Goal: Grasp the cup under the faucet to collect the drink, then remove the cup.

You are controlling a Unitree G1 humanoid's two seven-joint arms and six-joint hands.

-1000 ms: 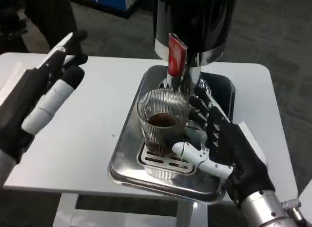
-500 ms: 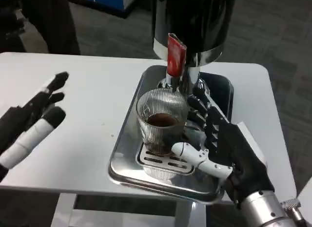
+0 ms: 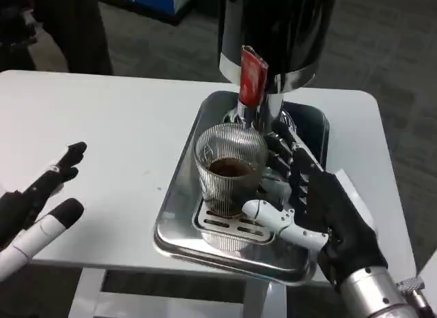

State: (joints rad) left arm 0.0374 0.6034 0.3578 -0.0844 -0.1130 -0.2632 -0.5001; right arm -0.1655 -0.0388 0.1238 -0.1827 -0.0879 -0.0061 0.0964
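Observation:
A ribbed clear glass cup with dark drink in its lower part stands upright on the drip grate of the steel tray, right under the faucet with the red lever. My right hand stands open around the cup's right side: the thumb lies against the cup's base in front, the fingers reach behind it. My left hand hangs low at the left over the table's front edge, fingers spread, holding nothing.
The black and chrome drink dispenser rises at the back of the tray. The white table stretches bare to the left of the tray. Dark floor lies beyond the table's edges.
My left hand has dropped down and toward the front left edge, away from the dispenser. The cup and my right hand have stayed in place.

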